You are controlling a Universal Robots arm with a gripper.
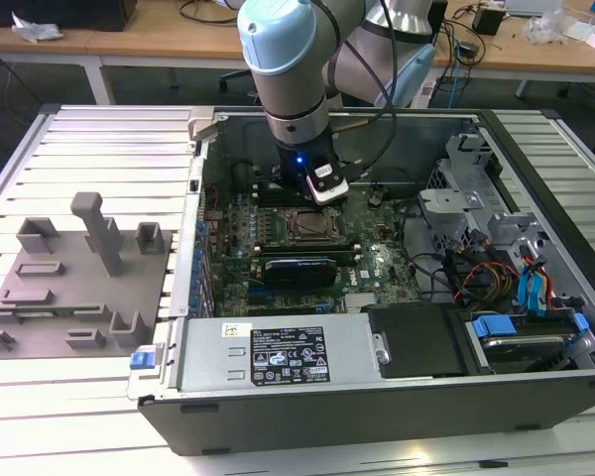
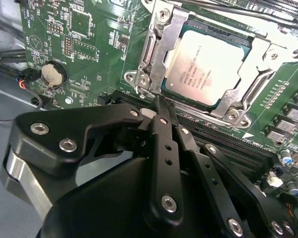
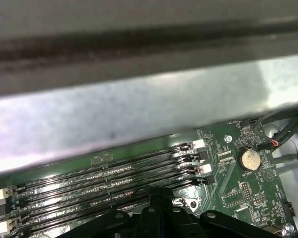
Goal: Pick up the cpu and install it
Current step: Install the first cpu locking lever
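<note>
Nearest you in the second wrist view, your pincer (image 2: 161,106) is clenched with nothing in it, tips just beside the socket frame (image 2: 154,54). Past it, the cpu (image 2: 204,67) lies flat in the motherboard (image 2: 89,39) socket, square, metal top up.

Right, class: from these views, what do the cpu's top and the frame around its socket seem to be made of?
The cpu: its top looks like brushed, matte silvery metal, with soft, even reflections. The socket frame looks like bright bare steel, judging by shiny glints and screw heads, though plating can't be ruled out.
</note>
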